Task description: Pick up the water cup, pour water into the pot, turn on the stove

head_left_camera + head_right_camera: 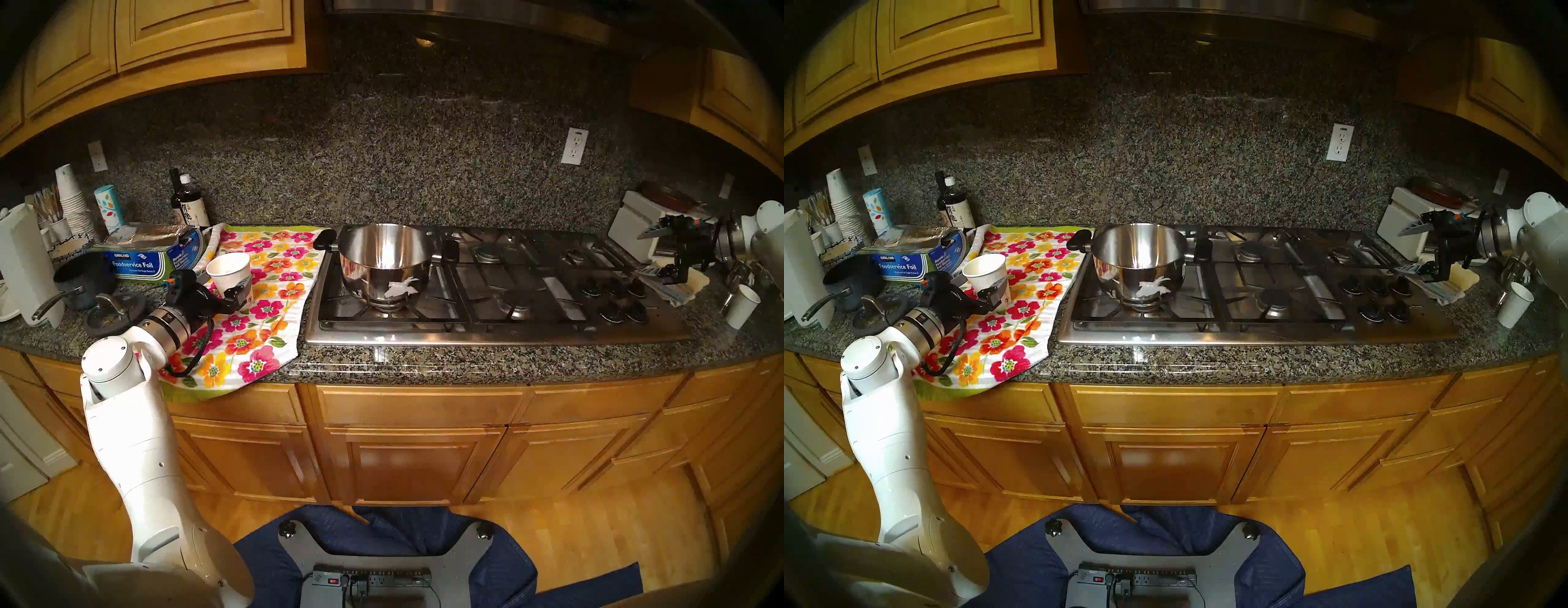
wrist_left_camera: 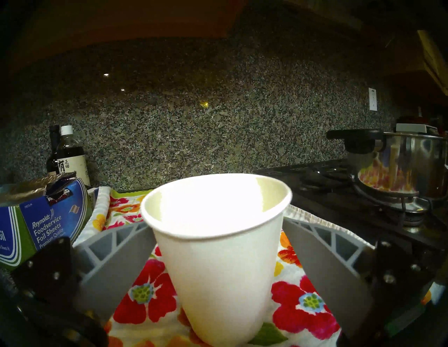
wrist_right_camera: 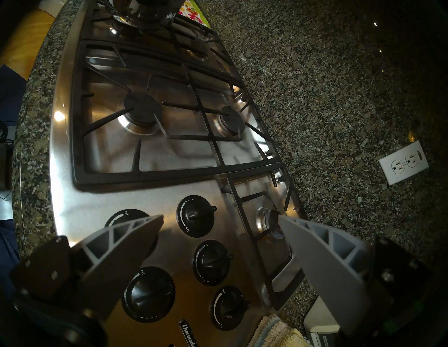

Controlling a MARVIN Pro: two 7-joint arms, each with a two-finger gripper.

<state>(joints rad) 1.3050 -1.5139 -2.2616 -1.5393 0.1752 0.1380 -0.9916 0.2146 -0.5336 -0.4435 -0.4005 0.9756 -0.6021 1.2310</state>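
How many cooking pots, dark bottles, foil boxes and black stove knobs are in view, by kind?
Cooking pots: 2, the shiny stainless steel pot with two black handles and the dark blue long-handled saucepan
Dark bottles: 2
Blue foil boxes: 1
Black round stove knobs: 5
Total: 10

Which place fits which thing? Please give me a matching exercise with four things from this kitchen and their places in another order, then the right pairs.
Things:
1. water cup
2. pot
3. foil box
4. right gripper

Places:
A. on the stove's left burner grate
B. above the black knobs, open
C. on the flowered towel, between the open left gripper's fingers
D. on the counter, left of the towel

Pairs: 1-C, 2-A, 3-D, 4-B
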